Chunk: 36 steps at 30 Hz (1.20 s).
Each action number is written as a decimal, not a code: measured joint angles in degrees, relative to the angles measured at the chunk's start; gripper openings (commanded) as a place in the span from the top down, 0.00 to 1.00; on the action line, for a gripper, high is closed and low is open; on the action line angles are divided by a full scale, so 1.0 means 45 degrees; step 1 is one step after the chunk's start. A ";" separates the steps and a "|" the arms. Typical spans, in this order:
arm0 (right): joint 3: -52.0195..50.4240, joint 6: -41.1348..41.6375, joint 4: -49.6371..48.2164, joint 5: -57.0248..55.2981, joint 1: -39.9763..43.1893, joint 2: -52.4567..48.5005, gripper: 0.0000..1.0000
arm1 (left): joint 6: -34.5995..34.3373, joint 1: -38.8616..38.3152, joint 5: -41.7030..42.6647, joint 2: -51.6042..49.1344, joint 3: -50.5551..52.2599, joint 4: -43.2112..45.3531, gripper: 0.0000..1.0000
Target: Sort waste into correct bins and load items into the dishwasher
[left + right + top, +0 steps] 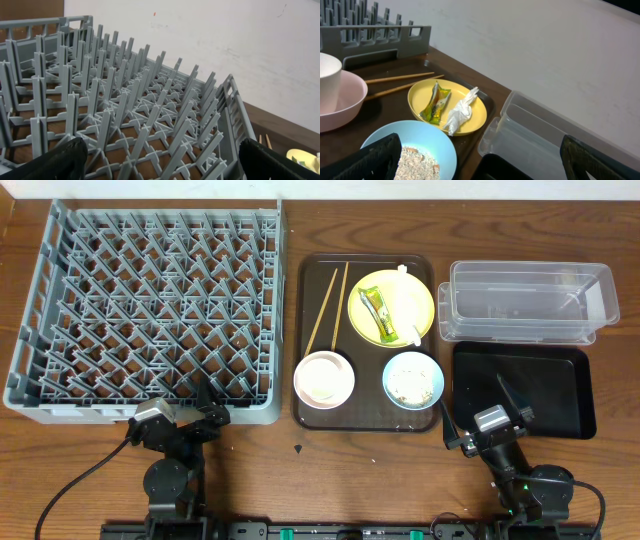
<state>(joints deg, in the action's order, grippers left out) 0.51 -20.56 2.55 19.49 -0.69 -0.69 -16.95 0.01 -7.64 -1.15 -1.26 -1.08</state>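
Observation:
The grey dish rack (150, 310) fills the left and the left wrist view (130, 100). On the brown serving tray (368, 370) lie chopsticks (328, 308), a yellow plate (405, 295) with the green-yellow wrapper (378, 316) and white tissue (460, 112), a pinkish bowl (323, 378) holding the white cup (327, 80), and a light blue bowl (412, 379) of rice scraps (412, 160). The clear tub (525, 302) and black tray (520, 390) are at the right. My left gripper (205, 412) is open at the rack's near edge. My right gripper (478, 410) is open beside the blue bowl.
The rack's upright pegs (165, 90) stand close in front of the left gripper (165, 160). The right gripper (482, 160) hangs over the gap between the brown tray and the black tray (510, 167). A white wall stands behind the table.

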 measured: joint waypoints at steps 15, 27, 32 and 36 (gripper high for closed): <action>0.0000 0.0000 0.0000 0.0000 0.0000 0.0000 0.01 | -0.0005 0.0000 -0.0005 0.0000 0.0000 0.0000 0.02; 0.0000 -0.0151 -0.0019 -0.0049 0.0000 0.0000 0.01 | 0.0000 0.0000 0.0000 0.0000 0.0000 0.0000 0.02; 0.0000 -0.0160 -0.0092 -0.0063 0.0000 0.0000 0.01 | -0.0005 0.0000 0.0000 0.0000 0.0000 0.0000 0.02; 0.0000 -0.0185 -0.0058 -0.0034 0.0000 0.0000 0.01 | -0.0010 0.0000 0.0000 0.0000 0.0000 0.0039 0.02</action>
<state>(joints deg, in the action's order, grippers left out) 0.51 -21.39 2.28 19.33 -0.69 -0.69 -16.99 0.01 -7.64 -1.15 -1.26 -0.91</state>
